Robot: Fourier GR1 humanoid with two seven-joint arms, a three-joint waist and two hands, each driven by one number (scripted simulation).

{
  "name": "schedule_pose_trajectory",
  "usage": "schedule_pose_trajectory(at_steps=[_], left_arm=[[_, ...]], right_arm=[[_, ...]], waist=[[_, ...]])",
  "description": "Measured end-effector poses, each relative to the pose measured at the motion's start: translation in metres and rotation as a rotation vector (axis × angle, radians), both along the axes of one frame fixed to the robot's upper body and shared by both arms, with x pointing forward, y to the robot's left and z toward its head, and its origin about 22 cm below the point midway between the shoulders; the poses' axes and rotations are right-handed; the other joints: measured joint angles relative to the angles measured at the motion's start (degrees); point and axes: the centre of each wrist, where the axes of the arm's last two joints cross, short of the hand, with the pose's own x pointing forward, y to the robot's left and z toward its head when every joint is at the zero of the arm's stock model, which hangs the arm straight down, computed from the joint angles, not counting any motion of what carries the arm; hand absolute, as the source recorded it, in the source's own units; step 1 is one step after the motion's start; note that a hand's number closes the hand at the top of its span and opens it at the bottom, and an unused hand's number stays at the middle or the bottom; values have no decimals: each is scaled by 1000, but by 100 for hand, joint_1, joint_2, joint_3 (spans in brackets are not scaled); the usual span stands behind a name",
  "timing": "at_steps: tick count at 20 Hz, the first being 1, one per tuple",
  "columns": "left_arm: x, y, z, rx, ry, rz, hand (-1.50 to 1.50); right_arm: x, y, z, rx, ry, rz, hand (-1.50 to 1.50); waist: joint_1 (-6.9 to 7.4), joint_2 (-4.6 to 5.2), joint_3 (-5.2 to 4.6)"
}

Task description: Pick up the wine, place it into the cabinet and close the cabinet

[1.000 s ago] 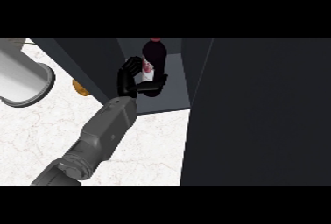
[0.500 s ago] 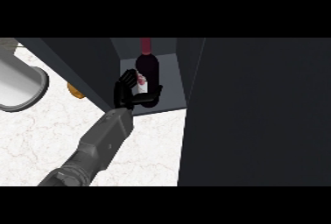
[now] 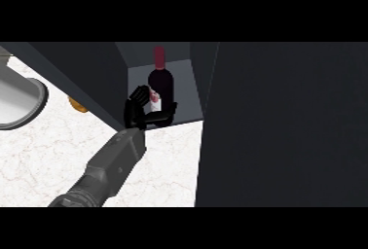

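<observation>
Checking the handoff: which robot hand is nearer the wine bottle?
Left. The left robot hand is right at the wine bottle inside the cabinet, fingers curled at its lower part. The right robot hand does not show.

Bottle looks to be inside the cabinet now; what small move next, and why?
Probably keep the left hand closed and ease the bottle deeper in. The wine bottle stands upright in the cabinet compartment with the fingers curled round its base, still at the front edge, so it needs moving further in before the door can close.
</observation>
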Motion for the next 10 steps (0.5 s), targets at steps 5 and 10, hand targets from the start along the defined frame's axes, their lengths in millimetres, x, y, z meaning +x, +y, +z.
schedule_pose_trajectory(at_steps=[5, 10], left_arm=[[3, -2, 4, 21, -10, 3, 150], [8, -7, 11, 25, -17, 14, 150]], right_arm=[[1, -1, -2, 1, 8, 3, -150], [1, -2, -6, 1, 11, 5, -150]], waist=[[-11, 4, 0], [-44, 16, 3]])
